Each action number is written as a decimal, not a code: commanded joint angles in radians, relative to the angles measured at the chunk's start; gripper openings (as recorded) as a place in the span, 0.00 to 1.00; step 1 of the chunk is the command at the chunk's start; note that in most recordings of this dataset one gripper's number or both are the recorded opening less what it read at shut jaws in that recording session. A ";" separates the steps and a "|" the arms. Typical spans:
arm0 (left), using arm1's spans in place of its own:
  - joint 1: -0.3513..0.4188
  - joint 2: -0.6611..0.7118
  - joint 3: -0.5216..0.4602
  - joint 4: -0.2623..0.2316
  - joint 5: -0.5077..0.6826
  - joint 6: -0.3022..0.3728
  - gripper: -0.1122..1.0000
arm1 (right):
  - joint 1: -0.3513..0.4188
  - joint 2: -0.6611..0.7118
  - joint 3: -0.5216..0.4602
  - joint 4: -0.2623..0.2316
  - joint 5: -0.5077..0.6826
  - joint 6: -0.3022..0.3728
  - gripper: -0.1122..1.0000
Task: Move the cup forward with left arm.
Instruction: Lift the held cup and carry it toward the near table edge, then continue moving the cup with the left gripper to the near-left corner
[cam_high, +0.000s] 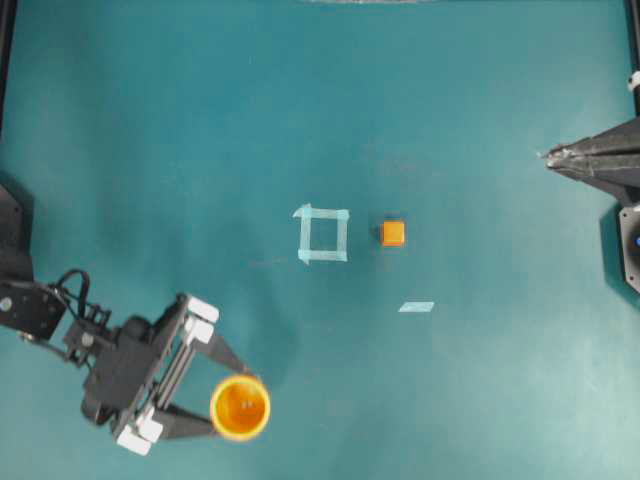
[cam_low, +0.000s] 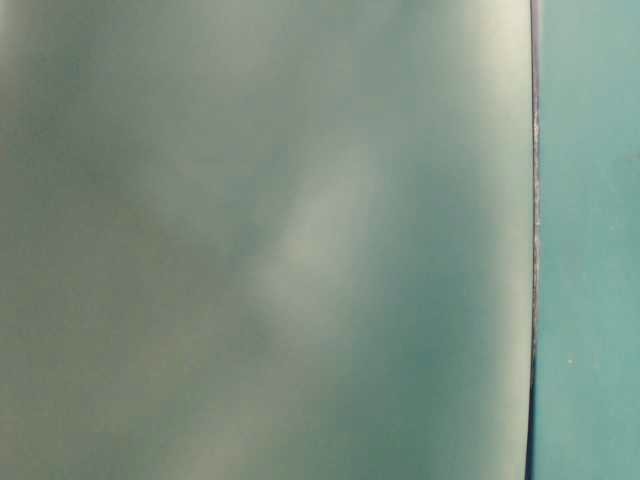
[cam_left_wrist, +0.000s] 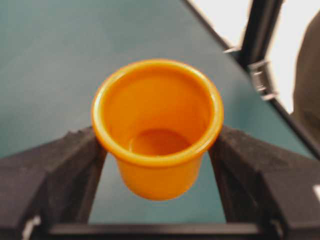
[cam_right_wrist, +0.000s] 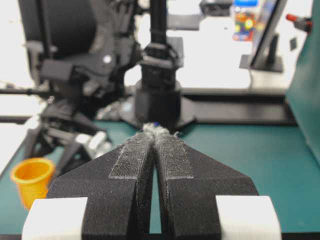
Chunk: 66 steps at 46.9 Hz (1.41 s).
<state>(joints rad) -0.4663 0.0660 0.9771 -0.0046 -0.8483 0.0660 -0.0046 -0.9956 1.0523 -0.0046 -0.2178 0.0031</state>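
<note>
The yellow-orange cup (cam_high: 240, 407) is held upright above the front left of the teal table, mouth up. My left gripper (cam_high: 234, 405) has one black finger on each side of it. In the left wrist view the cup (cam_left_wrist: 157, 125) fills the middle, and both fingers (cam_left_wrist: 75, 160) press against its wall just under the rim, so the left gripper (cam_left_wrist: 157, 155) is shut on it. My right gripper (cam_high: 548, 155) rests at the right edge, its tips together. In the right wrist view the right gripper (cam_right_wrist: 155, 131) is shut on nothing, and the cup (cam_right_wrist: 32, 177) shows far off at lower left.
A small orange cube (cam_high: 393, 233) sits near the table's middle, just right of a pale tape square (cam_high: 323, 234). A short tape strip (cam_high: 416, 307) lies below the cube. The table-level view gives only a blurred teal surface. A black frame bar (cam_left_wrist: 260, 35) runs past the table's edge.
</note>
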 joint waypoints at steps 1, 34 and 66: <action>-0.032 -0.003 -0.034 -0.002 0.003 0.000 0.69 | -0.002 0.002 -0.034 0.000 -0.005 0.002 0.09; -0.156 0.055 -0.133 -0.003 0.025 -0.002 0.69 | -0.002 -0.017 -0.040 -0.002 -0.005 -0.005 0.09; -0.156 0.063 -0.137 -0.003 0.025 -0.002 0.69 | -0.002 -0.026 -0.044 -0.002 0.011 -0.006 0.09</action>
<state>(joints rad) -0.6197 0.1411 0.8575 -0.0046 -0.8191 0.0644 -0.0046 -1.0247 1.0431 -0.0046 -0.2040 -0.0015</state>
